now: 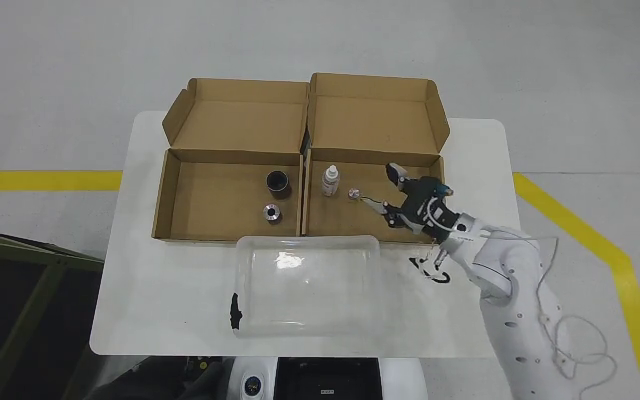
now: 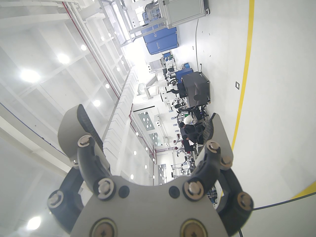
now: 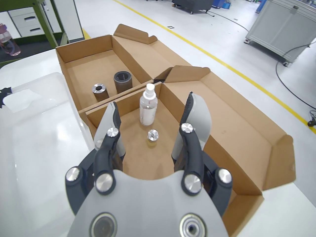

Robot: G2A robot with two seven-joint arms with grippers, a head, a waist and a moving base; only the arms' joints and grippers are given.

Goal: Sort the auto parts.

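Two open cardboard boxes sit side by side along the far half of the table (image 1: 470,140), and a clear bin (image 1: 310,290) sits at the middle of its near edge. The left box (image 1: 210,200) holds a dark cylinder (image 1: 276,181) and a metal cylinder (image 1: 270,211), standing near each other by the side that adjoins the right box (image 1: 330,218). In the right box a spray bottle (image 1: 331,180) stands upright, with a small metal-capped part (image 1: 353,194) just beside it, not touching.

Our right gripper (image 1: 384,190) hangs over the right box with its fingers spread and nothing between them. Its wrist view looks past them onto the capped part. Our left gripper (image 2: 147,112) is spread too and holds nothing, pointed out at the room.

With four parts standing in the boxes, we judge the sorting well along. The step in hand concerns the capped part, either a release or a grasp; we cannot tell which. After a release, we need a straight lift clear of the box wall and the bottle. For a grasp, our fingers must come down on either side of the part without nudging the bottle, which looks tall, light and easy to topple.
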